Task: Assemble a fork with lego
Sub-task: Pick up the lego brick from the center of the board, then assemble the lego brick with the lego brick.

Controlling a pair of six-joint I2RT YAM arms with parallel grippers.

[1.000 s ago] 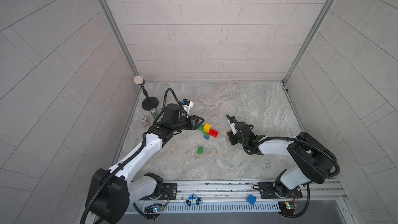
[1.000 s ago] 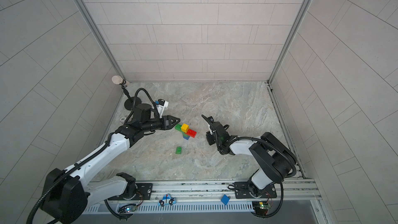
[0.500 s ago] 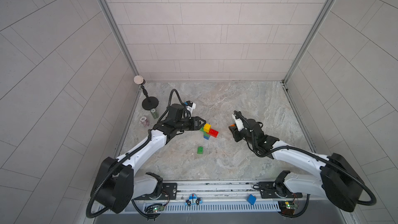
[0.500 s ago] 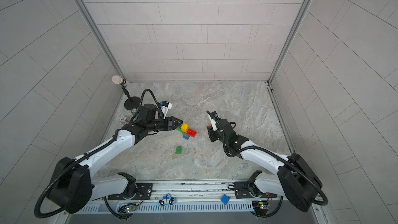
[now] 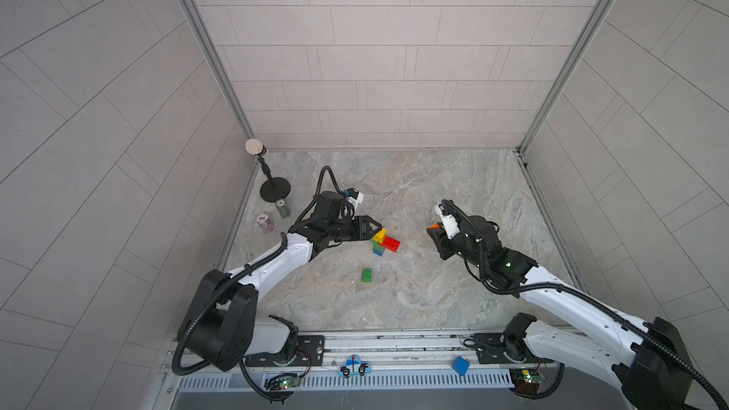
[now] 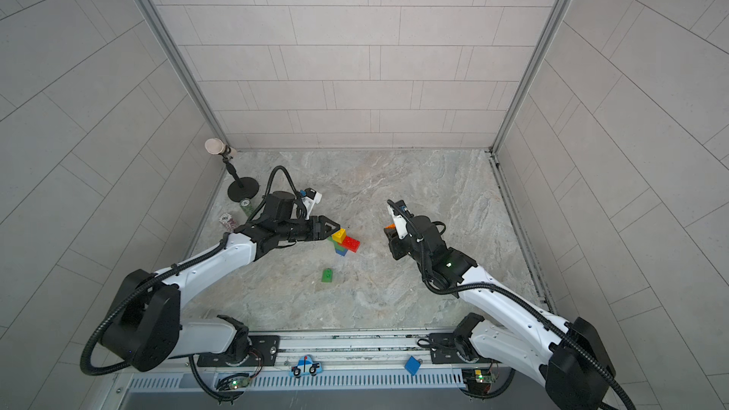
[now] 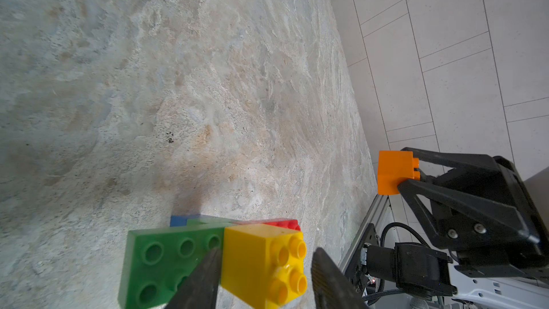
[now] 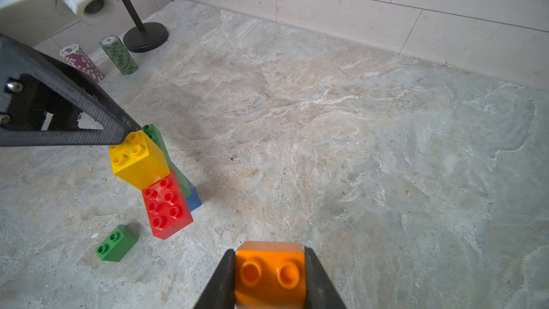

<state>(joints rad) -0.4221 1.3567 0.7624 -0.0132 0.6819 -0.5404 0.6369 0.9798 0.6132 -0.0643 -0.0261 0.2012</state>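
Right gripper (image 8: pixel 269 252) is clamped tight on the orange brick (image 8: pixel 270 277), one finger on each side. It's holding it up off the table (image 8: pixel 356 144), well apart from everything else.

Left gripper (image 7: pixel 267 250) has its jaws straddling the yellow brick (image 7: pixel 255 263). There's a sliver of gap on one side, so it's loose around the brick rather than squeezing it.

That yellow one is the top piece of the half-built fork (image 5: pixel 382 241), which sits around the middle of the table. The red brick (image 8: pixel 166 206) touches the yellow one, the long green brick (image 7: pixel 160 257) is beside and under it, and the blue brick (image 8: pixel 194 199) is at the bottom.

A small green brick (image 8: pixel 117 242) lies loose near the stack, on the robot's side of it.

Two poker chip stacks (image 8: pixel 118 54) and a black stand (image 8: pixel 145 37) sit back by the wall.
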